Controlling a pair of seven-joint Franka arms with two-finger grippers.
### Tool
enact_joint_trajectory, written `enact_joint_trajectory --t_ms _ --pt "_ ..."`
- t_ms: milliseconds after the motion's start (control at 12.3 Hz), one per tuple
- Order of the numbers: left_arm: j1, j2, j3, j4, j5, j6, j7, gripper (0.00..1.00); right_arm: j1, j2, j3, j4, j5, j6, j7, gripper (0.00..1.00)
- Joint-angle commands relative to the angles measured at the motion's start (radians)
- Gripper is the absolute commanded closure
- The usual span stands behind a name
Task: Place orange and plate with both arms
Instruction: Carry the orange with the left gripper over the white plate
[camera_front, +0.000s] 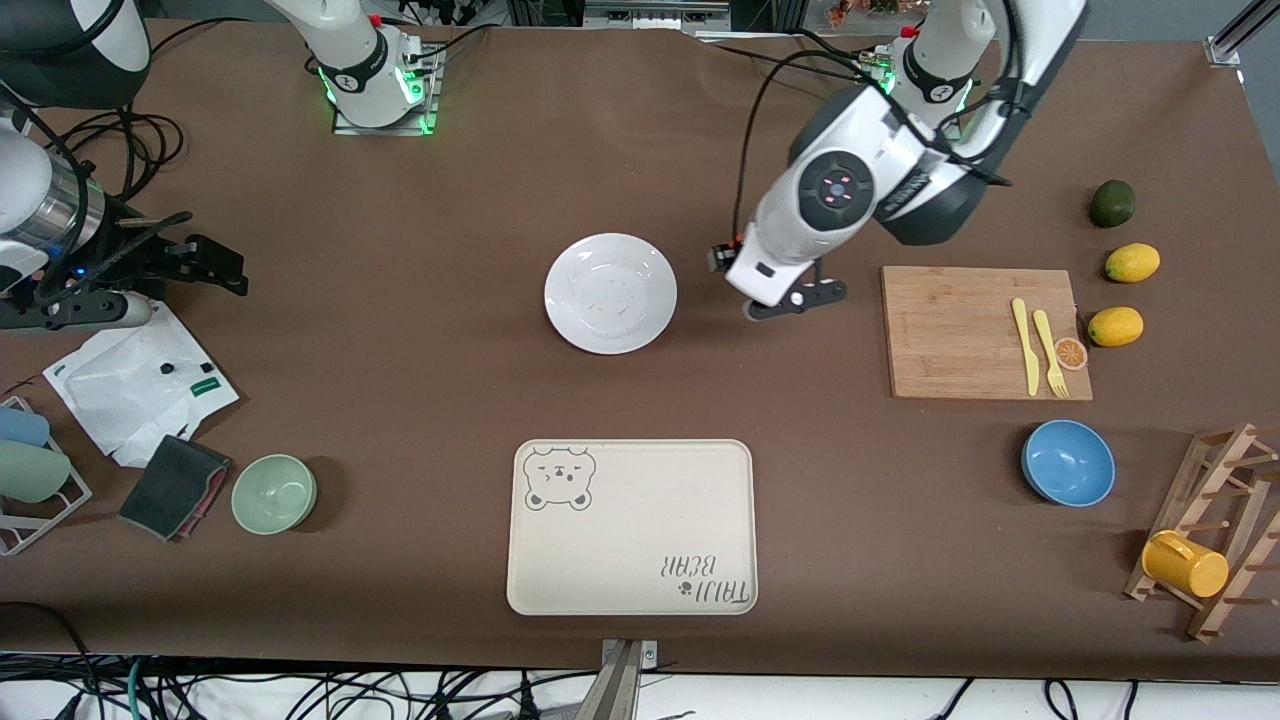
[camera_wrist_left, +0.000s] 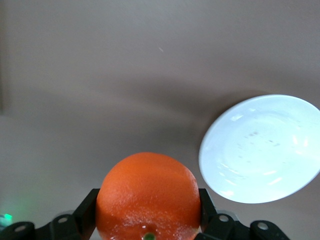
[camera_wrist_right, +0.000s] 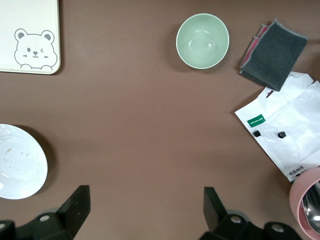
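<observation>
The brown table (camera_front: 400, 380) carries much besides the task's things. At the lower centre of the front view lies a beige tray with a bear print (camera_front: 632, 527), nothing on it. At middle right a wooden cutting board (camera_front: 960, 330) holds a yellow knife (camera_front: 1024, 345), a yellow fork (camera_front: 1050, 350) and a thin orange slice (camera_front: 1071, 353); just past its edge sit two lemons (camera_front: 1115, 326) and, above them, a dark avocado (camera_front: 1112, 203). A blue bowl (camera_front: 1068, 462) at lower right and a green bowl (camera_front: 274, 493) at lower left both look empty. Near the green bowl lie a dark cloth (camera_front: 172, 486) and a white bag (camera_front: 140, 385). A wooden rack (camera_front: 1215, 530) at the lower right corner bears a yellow cup (camera_front: 1185, 564).

The plate (camera_front: 610, 293), glossy white with a few specks, sits at the centre of the front view, bare. Nothing stands between it and the left gripper (camera_wrist_left: 149, 220), which hangs over bare table between plate and board, clenched on the orange (camera_wrist_left: 148, 196), a bright, round, dimpled fruit at the bottom centre of the left wrist view.

The right gripper (camera_wrist_right: 145, 207) waits at the left edge of the front view, jaws spread wide and grasping nothing
</observation>
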Motion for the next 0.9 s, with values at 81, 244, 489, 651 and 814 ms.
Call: enact_joint_trajectory --t_ms 81,244,489,651,814 --pt "-0.111 0.096 0.005 0.046 -0.012 0.146 -0.215 0.62 -0.006 -0.005 0.002 -0.003 0.003 -0.001 0.008 0.0" --pt "-0.169 0.148 0.008 0.045 -0.007 0.238 -0.279 0.62 -0.004 -0.005 0.002 -0.001 0.003 0.001 0.01 0.0" --pt "-0.213 0.22 0.011 0.046 0.003 0.367 -0.335 0.62 0.005 -0.006 0.005 0.0 0.003 0.001 0.011 0.0" --pt "-0.242 0.257 0.019 0.046 0.003 0.409 -0.335 0.61 0.003 -0.006 0.005 0.0 0.001 0.001 0.011 0.0" --pt "-0.284 0.3 0.054 0.046 0.003 0.499 -0.335 0.61 0.002 -0.006 0.004 0.0 0.003 0.001 0.011 0.0"
